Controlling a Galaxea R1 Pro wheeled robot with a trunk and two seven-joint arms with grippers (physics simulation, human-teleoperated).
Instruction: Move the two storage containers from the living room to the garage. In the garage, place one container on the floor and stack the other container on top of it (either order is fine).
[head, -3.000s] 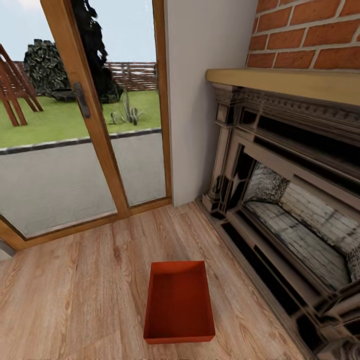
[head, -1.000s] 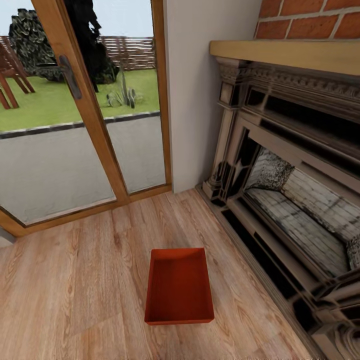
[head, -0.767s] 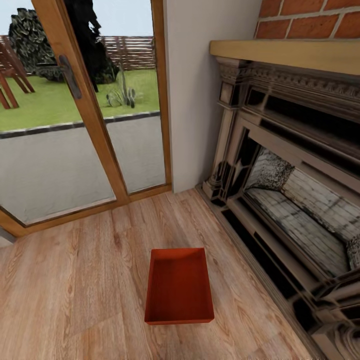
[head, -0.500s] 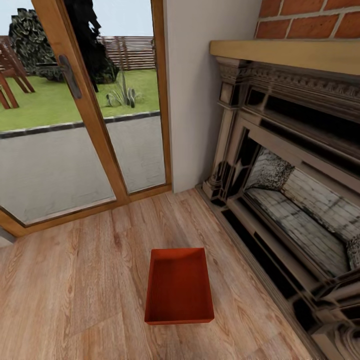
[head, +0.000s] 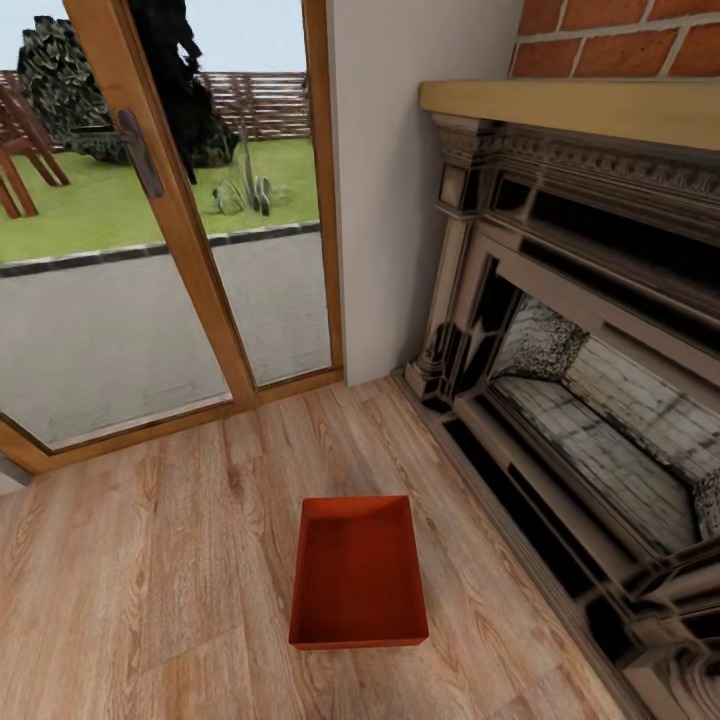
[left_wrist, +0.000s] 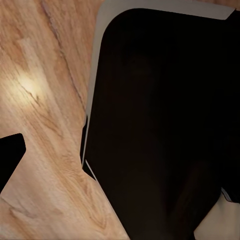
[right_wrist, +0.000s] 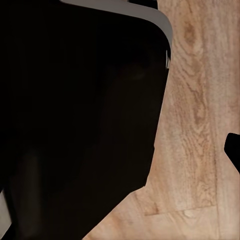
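Head view: unlabelled storage container (head: 358, 575) on wood-plank floor (head: 150, 580) beside fireplace (head: 590, 400); claw states unreadable.

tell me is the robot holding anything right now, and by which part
It cannot be told: the storage container sits untouched on the wood-plank floor beside the fireplace, but the wrist views don't show the fingers clearly.

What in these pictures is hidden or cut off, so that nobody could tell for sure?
- Head view: the fireplace runs off the right edge.
- Head view: one storage container lies on the wood floor; no second one is in view.
- Left and right wrist views: a dark body blocks most of each picture, so whether either hand is open cannot be told.
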